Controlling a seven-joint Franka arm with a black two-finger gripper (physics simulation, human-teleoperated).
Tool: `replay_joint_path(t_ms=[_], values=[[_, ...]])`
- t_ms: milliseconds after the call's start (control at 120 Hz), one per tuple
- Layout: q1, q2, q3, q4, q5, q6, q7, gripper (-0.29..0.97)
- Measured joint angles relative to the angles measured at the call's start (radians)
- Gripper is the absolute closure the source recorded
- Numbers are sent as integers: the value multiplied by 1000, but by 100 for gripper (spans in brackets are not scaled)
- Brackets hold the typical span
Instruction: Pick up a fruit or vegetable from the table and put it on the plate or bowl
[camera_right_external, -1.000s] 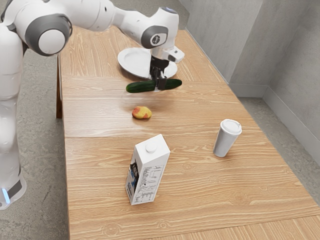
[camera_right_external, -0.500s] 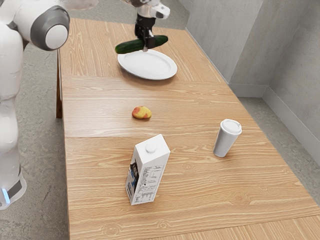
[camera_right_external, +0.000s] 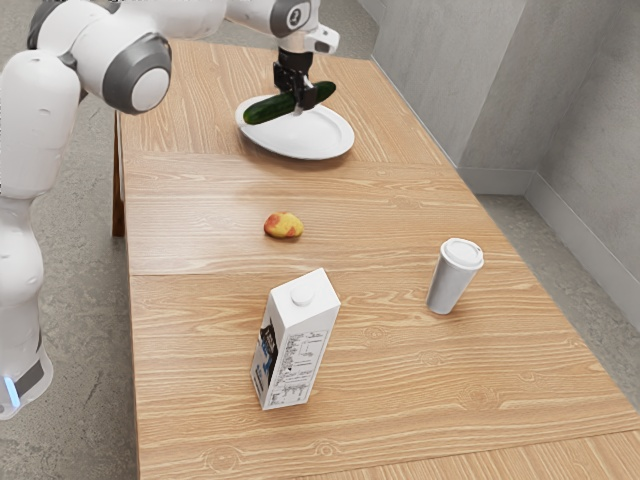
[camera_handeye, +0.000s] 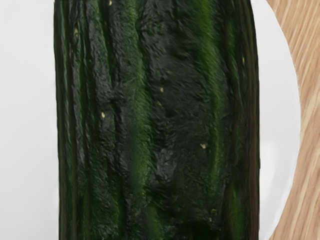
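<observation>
Where the arm reaches over the far end of the table (camera_right_external: 400, 350) in the exterior view, the gripper (camera_right_external: 298, 100) has its fingers closed narrowly on the middle of the cucumber (camera_right_external: 265, 109). The cucumber hangs tilted above the white plate (camera_right_external: 325, 138), perhaps just touching it. A small fruit (camera_right_external: 283, 225), a carton (camera_right_external: 293, 338) and a cup (camera_right_external: 453, 276) sit nearer. From the wrist view, the cucumber's dark skin lies across the plate.

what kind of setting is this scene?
Likely a bare simulated test room, not a furnished kitchen: a long wooden table, plain grey walls, and loose props like a carton and a lidded cup.
</observation>
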Motion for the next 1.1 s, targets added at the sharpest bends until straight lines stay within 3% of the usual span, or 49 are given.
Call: replay_joint_path(t_ms=[283,517,675,867,1100], values=[[31,80,-6,81,-26,16,-18,50],[110,99,-2,109,-48,16,-30,49],[117,103,-9,109,-100,20,-38,18],[110,83,-11,109,-125,45,-43,5],[100,45,-31,110,-325,-60,-8,1]])
